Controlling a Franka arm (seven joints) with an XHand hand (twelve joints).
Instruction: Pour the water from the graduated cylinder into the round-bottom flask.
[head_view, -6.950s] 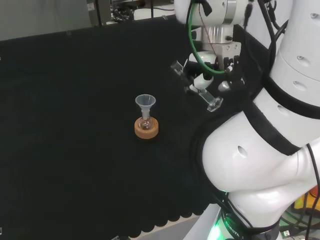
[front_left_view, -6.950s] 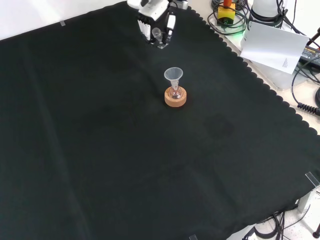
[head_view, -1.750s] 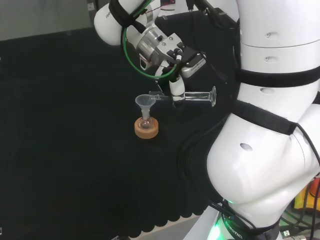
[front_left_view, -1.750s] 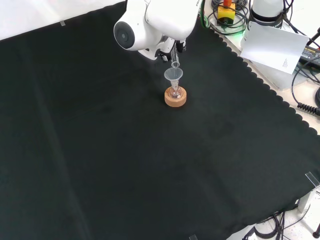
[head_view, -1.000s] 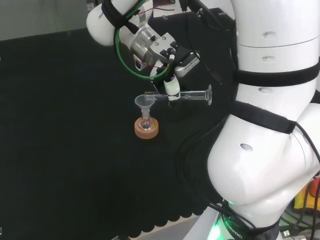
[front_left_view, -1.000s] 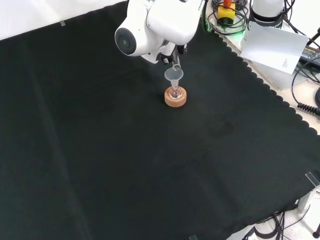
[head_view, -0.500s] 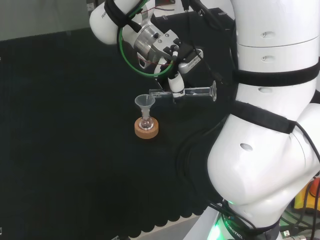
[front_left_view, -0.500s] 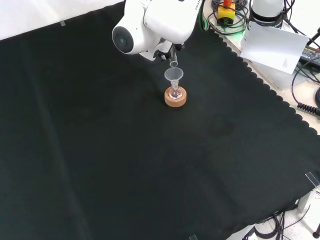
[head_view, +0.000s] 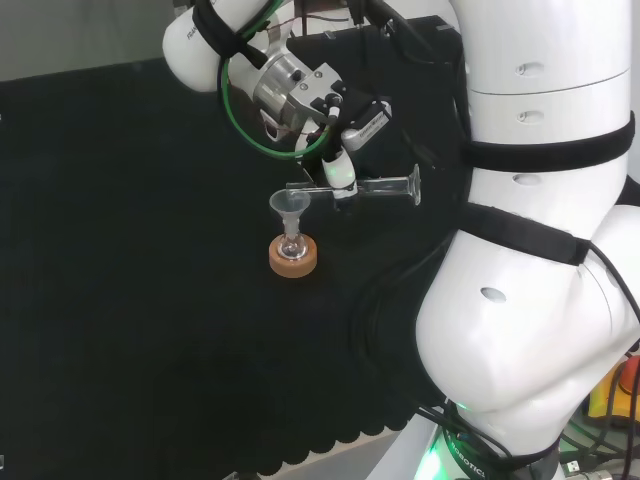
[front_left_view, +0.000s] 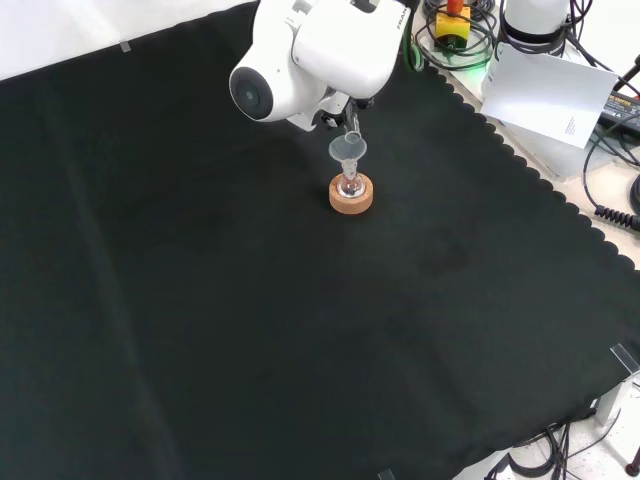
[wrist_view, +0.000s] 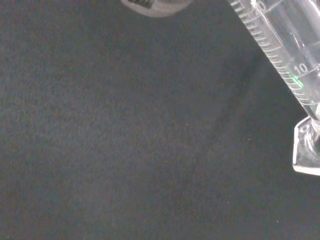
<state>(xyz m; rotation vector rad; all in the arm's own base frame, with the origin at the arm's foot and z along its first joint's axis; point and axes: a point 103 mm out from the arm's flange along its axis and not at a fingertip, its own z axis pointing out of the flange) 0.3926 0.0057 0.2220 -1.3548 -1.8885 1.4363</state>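
In the head view my hand (head_view: 341, 170) is shut on the clear graduated cylinder (head_view: 375, 187), which lies about level. Its mouth is at the rim of the clear funnel (head_view: 291, 204) and its foot points right. The funnel sits in the neck of a small round-bottom flask (head_view: 292, 243) on a cork ring (head_view: 293, 260). In the front view the cylinder's mouth (front_left_view: 351, 136) hangs just above the funnel (front_left_view: 347, 150), with the flask (front_left_view: 350, 184) and cork ring (front_left_view: 351, 197) below. The wrist view shows the cylinder's scale (wrist_view: 280, 45) and foot (wrist_view: 307, 150) close up. I cannot tell whether water is flowing.
The arm's white links (head_view: 540, 250) stand at the right of the head view. A big white link (front_left_view: 310, 50) stands before the hand in the front view. The black cloth's scalloped edge (front_left_view: 560, 200) runs at the right, with paper and cables beyond it.
Over seven seconds the hand brought the cylinder from the right to the funnel and tipped it level. In the last half second the mouth shifted slightly left and down, back onto the funnel's rim.
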